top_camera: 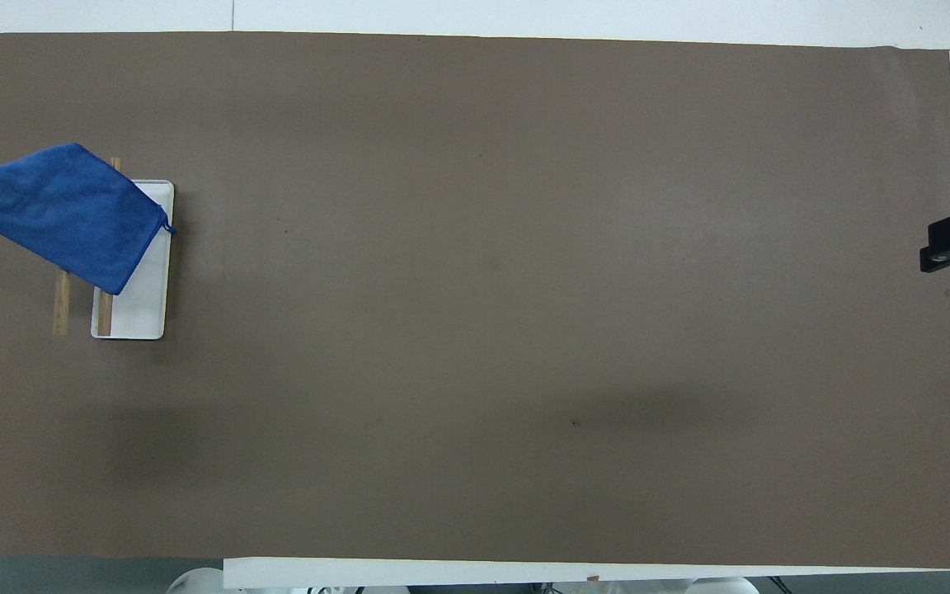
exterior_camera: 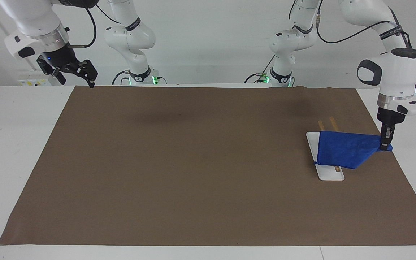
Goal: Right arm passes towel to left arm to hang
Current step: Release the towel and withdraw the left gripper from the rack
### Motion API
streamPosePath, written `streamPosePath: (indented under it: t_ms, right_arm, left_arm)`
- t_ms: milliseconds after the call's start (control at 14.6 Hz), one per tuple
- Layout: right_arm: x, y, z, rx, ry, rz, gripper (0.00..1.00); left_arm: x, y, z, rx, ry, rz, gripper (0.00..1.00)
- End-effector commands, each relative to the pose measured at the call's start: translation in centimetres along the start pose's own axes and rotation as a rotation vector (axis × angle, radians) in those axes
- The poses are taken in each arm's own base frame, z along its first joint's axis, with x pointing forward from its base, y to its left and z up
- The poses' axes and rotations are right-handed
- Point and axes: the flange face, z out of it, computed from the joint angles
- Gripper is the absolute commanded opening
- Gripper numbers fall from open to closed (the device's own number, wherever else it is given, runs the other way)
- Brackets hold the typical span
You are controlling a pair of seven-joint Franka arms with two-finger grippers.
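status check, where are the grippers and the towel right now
Left gripper shut on towel corner, draping it over the white rack. Right gripper open, raised over its table corner, waiting. Nothing in the way.
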Motion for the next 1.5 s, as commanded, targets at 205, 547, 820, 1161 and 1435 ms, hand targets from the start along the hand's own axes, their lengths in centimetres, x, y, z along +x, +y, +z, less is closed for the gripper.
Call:
streamPosePath:
  t_ms: [205,547,820,1161,1435]
  right_arm:
    - [-1.0,0.2,-0.2,-0.012,-0.007,-0.011,1.00]
    - [-1.1,-1.0,-0.3,-0.015,-0.007,-0.041,1.00]
    - [-1.1,-0.9,-0.3,-0.015,-0.007,-0.041,1.00]
    - [-1.2,-1.0,-0.2,-0.012,-0.009,-0.042,1.00]
    - [-1.4,0.5,0.2,0.016,-0.038,-0.014,1.00]
  left_arm:
    - [-2.1,-0.4,0.5,0.014,-0.012,-0.015,0.05]
    - [-6.0,0.5,-0.2,0.051,-0.074,-0.083,0.05]
    - [-4.6,-1.2,0.0,0.076,-0.073,-0.108,1.00]
    - [-0.2,1.6,-6.4,0.155,-0.108,-0.092,1.00]
    - [-0.1,4.9,-13.3,0.274,-0.317,0.329,1.00]
